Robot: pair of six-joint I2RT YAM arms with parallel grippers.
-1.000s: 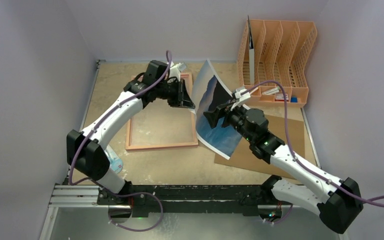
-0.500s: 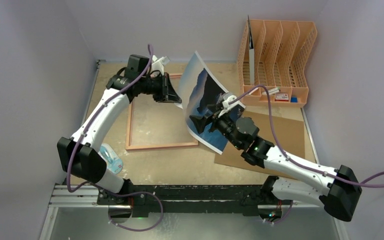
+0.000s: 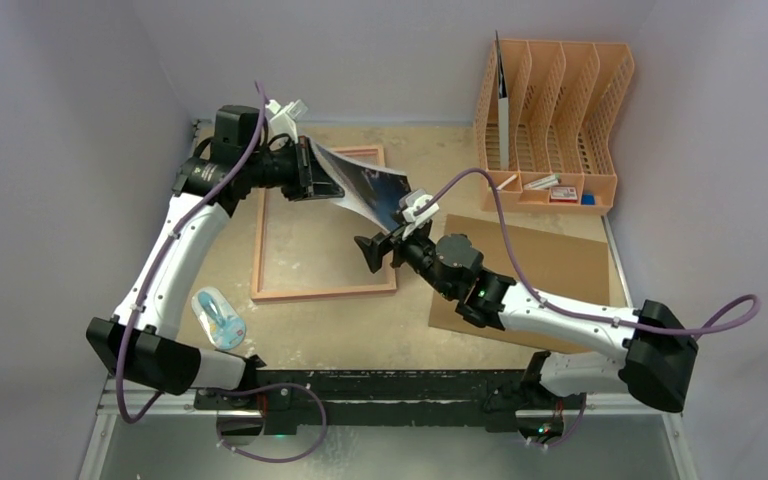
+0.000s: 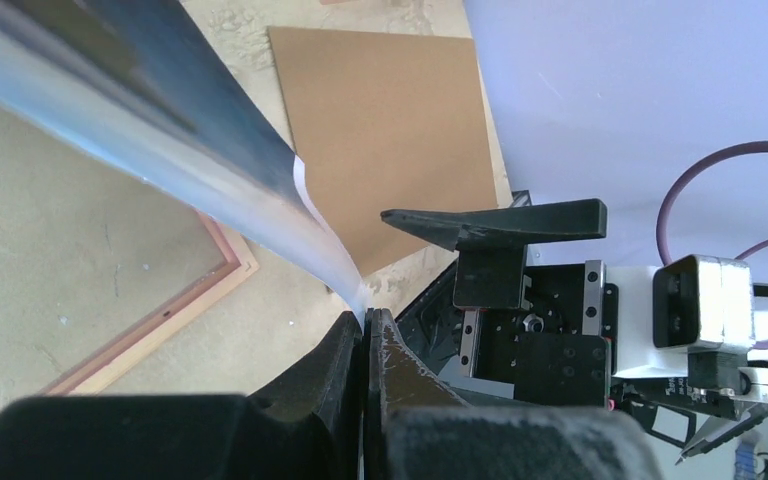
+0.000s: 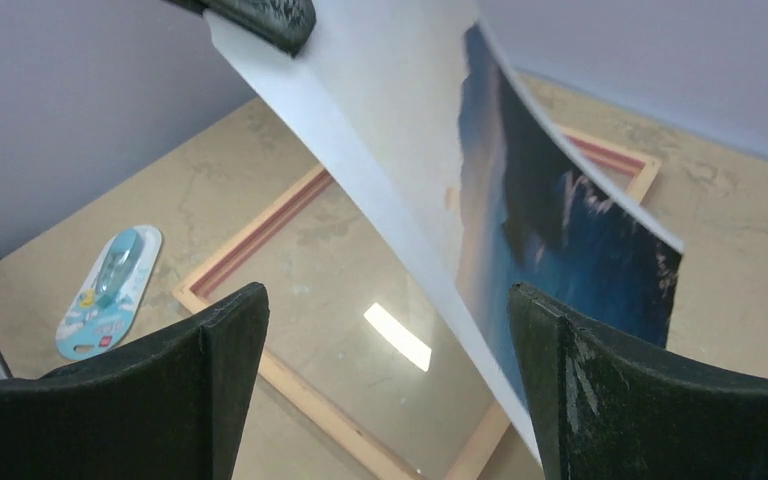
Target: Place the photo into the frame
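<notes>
The photo (image 3: 368,186) hangs tilted over the far right part of the frame (image 3: 325,291), which lies flat with its pane up. My left gripper (image 3: 315,178) is shut on the photo's white edge (image 4: 358,290); the sheet bends away from the jaws. My right gripper (image 3: 378,248) is open over the frame's right side, at the photo's edge and not holding it. In the right wrist view the photo (image 5: 560,230) slants across between the open fingers (image 5: 650,390), its white border (image 5: 390,120) towards the left, above the frame (image 5: 250,240).
A brown hardboard sheet (image 3: 550,280) lies right of the frame under my right arm. An orange file rack (image 3: 555,110) stands at the far right. A small blue packet (image 3: 218,318) lies left of the frame's near corner.
My left gripper has carried the photo left and back, and the sheet has gone from flatter to steeper over the frame. The right arm has followed leftwards, its gripper staying open.
</notes>
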